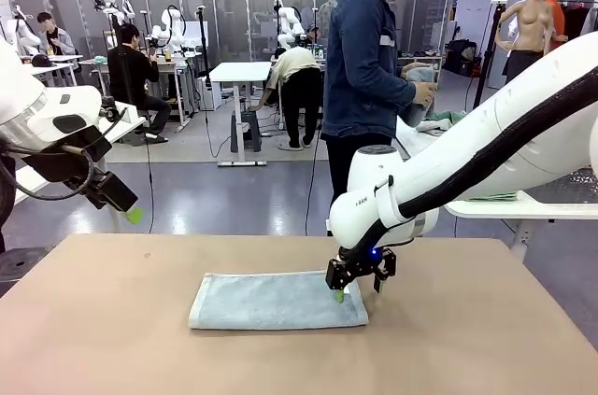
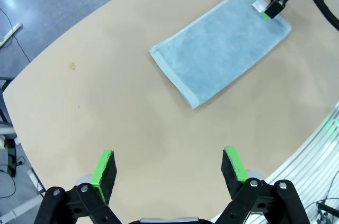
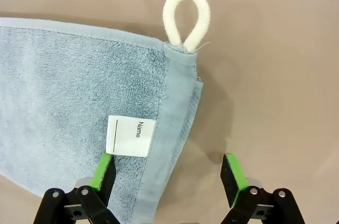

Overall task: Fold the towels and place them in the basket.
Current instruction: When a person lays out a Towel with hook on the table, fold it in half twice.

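Observation:
A pale blue-grey towel (image 1: pixel 277 300) lies folded into a long strip on the brown table (image 1: pixel 112 339). My right gripper (image 1: pixel 360 290) is down at the towel's right end. In the right wrist view it (image 3: pixel 167 173) is open and straddles the hemmed edge. One green pad (image 3: pixel 103 168) is over the towel (image 3: pixel 79 102) beside the white name label (image 3: pixel 131 136), and the other is over bare table. The white hanging loop (image 3: pixel 186 20) sticks out just ahead. My left gripper (image 1: pixel 126 208) hangs open, high off the table's left side; from it (image 2: pixel 169 168) the towel (image 2: pixel 222 49) lies far off. The basket is out of view.
A person (image 1: pixel 364 68) stands beyond the table's far edge, holding a pale cloth (image 1: pixel 420 91). A white table (image 1: pixel 523 208) sits behind my right arm. The brown table has bare room left of the towel and in front of it.

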